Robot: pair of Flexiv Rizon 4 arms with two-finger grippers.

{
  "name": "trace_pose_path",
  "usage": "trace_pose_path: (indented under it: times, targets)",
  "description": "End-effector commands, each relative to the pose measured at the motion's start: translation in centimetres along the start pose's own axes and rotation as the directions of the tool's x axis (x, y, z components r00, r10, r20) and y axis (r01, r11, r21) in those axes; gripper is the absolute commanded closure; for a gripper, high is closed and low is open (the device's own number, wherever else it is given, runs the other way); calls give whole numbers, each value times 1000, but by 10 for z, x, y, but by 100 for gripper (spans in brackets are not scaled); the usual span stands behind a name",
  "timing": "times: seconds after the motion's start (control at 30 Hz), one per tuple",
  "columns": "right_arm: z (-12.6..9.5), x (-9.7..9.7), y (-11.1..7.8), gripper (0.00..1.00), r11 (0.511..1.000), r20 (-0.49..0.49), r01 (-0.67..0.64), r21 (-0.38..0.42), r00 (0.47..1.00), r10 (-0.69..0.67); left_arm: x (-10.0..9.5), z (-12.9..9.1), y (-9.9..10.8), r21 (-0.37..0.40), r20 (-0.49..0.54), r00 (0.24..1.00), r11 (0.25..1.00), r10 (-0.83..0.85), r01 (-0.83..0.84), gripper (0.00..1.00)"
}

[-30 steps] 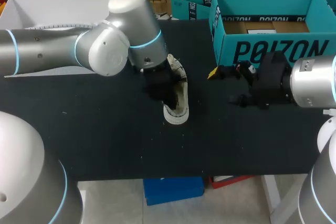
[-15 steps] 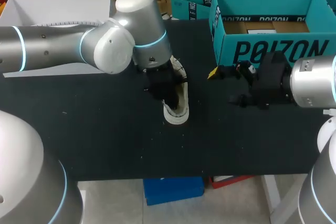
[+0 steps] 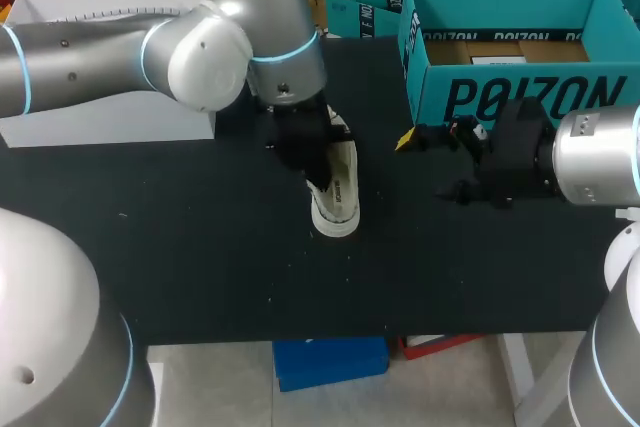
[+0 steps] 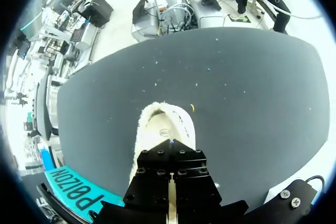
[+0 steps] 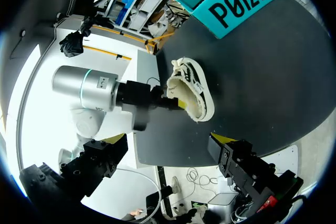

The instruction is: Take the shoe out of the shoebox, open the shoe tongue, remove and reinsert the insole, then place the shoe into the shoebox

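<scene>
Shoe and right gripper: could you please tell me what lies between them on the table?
Nothing but bare table lies between the shoe and the right gripper, as the head view shows.

Head overhead; left wrist close, right farther; all share shoe [image 3: 338, 202].

A pale fabric low-top shoe [image 3: 338, 199] lies near the middle of the black cloth-covered table [image 3: 200, 267], its far end under the left arm's black gripper [image 3: 308, 157]. The right arm's black gripper [image 3: 428, 162] is to the shoe's right, apart from it. Behind that gripper, at the far right, stands the open teal cardboard shoebox [image 3: 520, 97], and a white cardboard box [image 3: 100, 5] sits far left.
</scene>
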State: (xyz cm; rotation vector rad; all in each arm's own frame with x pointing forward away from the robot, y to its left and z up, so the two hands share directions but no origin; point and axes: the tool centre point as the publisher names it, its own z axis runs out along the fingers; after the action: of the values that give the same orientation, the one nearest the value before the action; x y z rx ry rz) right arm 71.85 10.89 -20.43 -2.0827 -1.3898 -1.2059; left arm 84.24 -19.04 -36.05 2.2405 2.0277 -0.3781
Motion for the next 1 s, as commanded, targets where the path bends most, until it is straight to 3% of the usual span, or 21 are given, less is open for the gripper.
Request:
trace_pose_path:
  times: [0.03, 0.27, 0.43, 0.7, 1.0]
  targets:
    - [1, 0, 0, 0, 1000, 0, 0, 0, 1000, 0, 12, -39, -8, -38, 17, 1000, 999, -8, 8, 100]
    - [1, 0, 0, 0, 1000, 0, 0, 0, 1000, 0, 24, -59, -3, -70, 33, 999, 997, -37, 39, 100]
    - [1, 0, 0, 0, 1000, 0, 0, 0, 1000, 0, 34, -68, 10, -99, 118, 988, 989, -100, 112, 100]
    - [1, 0, 0, 0, 1000, 0, 0, 0, 1000, 0, 50, -65, 48, -148, 225, 950, 957, -214, 251, 100]
    - [1, 0, 0, 0, 1000, 0, 0, 0, 1000, 0, 41, -59, 79, -151, 301, 917, 937, -261, 316, 100]
